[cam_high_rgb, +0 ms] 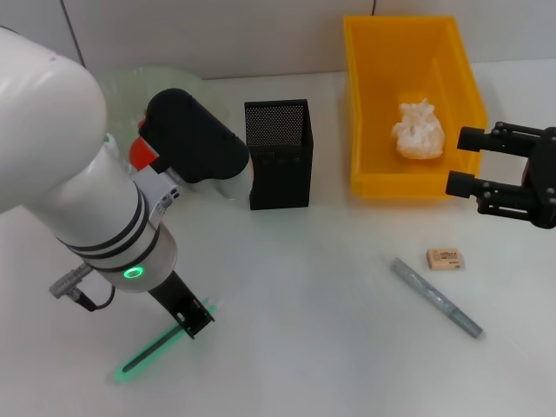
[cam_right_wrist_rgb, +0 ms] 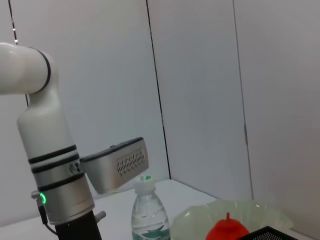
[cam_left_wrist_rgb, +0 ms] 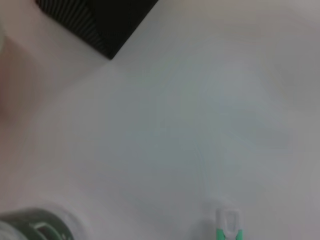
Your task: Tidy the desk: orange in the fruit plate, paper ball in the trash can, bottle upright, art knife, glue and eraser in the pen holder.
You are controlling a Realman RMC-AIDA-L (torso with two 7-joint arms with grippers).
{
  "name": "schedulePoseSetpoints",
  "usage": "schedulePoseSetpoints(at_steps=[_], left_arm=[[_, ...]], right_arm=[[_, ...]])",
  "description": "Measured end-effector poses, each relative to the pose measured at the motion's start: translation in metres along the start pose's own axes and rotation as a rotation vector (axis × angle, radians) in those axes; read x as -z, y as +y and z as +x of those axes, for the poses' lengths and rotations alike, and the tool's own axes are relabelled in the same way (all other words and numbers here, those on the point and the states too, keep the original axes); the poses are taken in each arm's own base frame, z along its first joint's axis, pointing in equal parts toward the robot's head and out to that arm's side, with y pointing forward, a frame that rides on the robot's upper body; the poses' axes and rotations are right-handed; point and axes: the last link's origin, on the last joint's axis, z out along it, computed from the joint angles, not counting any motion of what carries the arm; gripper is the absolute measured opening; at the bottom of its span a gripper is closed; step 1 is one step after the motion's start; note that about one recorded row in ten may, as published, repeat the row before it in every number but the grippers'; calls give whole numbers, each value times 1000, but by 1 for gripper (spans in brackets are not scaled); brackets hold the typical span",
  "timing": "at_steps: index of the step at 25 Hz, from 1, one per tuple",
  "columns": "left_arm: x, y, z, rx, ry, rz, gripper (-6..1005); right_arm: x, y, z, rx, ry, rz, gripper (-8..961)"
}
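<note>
Trouble is likeliest at the near left, where the left gripper (cam_high_rgb: 187, 314) is down at a green stick (cam_high_rgb: 148, 354), close to the surface (cam_high_rgb: 304, 287). Whether it has hold of anything, you cannot tell. The stick is thin, so a shallow or off-centre pinch could skid it away or flip one end up. The left wrist view shows only its tip (cam_left_wrist_rgb: 227, 227), so you have little to line up on.

The holder (cam_high_rgb: 280, 152) is a narrow target, and a tilted stick could catch its rim and tip it. The bottle (cam_right_wrist_rgb: 145, 210) stands upright just behind the left arm (an elbow swing could knock it over).

The right gripper (cam_high_rgb: 473, 165) waits at the far right beside the bin (cam_high_rgb: 360, 113), jaws apart and empty. The paper ball (cam_high_rgb: 417, 130) is in the bin and the orange (cam_right_wrist_rgb: 227, 230) is on the plate (cam_high_rgb: 148, 82). The eraser (cam_high_rgb: 445, 258) and a grey stick (cam_high_rgb: 434, 297) lie near right, close enough that reaching for one may nudge the other.
</note>
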Motion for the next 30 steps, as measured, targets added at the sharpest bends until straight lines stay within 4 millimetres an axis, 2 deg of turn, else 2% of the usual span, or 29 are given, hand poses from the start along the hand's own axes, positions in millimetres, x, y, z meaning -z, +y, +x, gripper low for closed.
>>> schedulePoseSetpoints(at_steps=[30], left_arm=[[30, 4, 29, 13, 202, -53, 106]], right_arm=[[3, -3, 2, -4, 4, 29, 603]])
